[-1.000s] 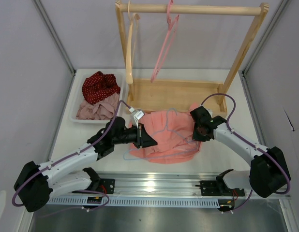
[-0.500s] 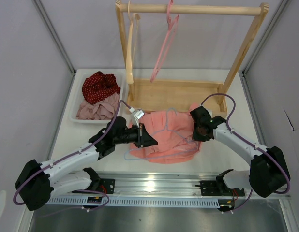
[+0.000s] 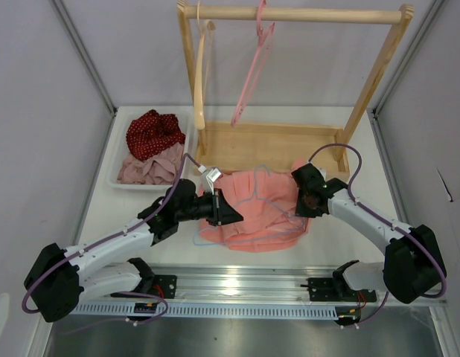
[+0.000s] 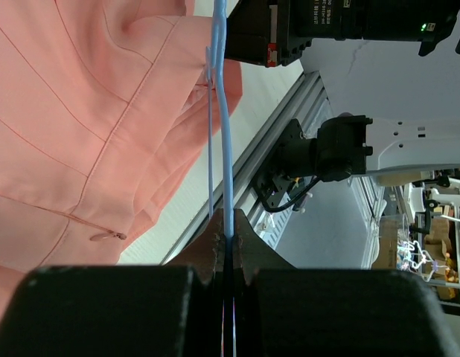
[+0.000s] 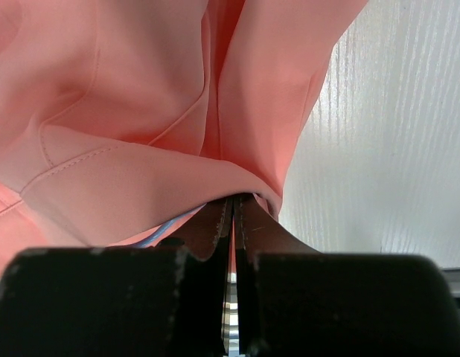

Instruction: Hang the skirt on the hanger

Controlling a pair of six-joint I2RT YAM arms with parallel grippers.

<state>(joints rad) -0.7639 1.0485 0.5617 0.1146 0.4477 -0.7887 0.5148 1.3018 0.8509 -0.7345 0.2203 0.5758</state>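
Only the left arm has shifted, edging slightly toward the middle of the table. The left tool is pressed together on the thin blue wire of the hanger, which lies across the skirt. The skirt is spread near the table's front edge, just before the wooden rack. The right tool pinches a fold at the skirt's right edge.

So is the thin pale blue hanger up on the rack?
No: the hanger lies with the salmon-pink pleated skirt, pinched in the left gripper.
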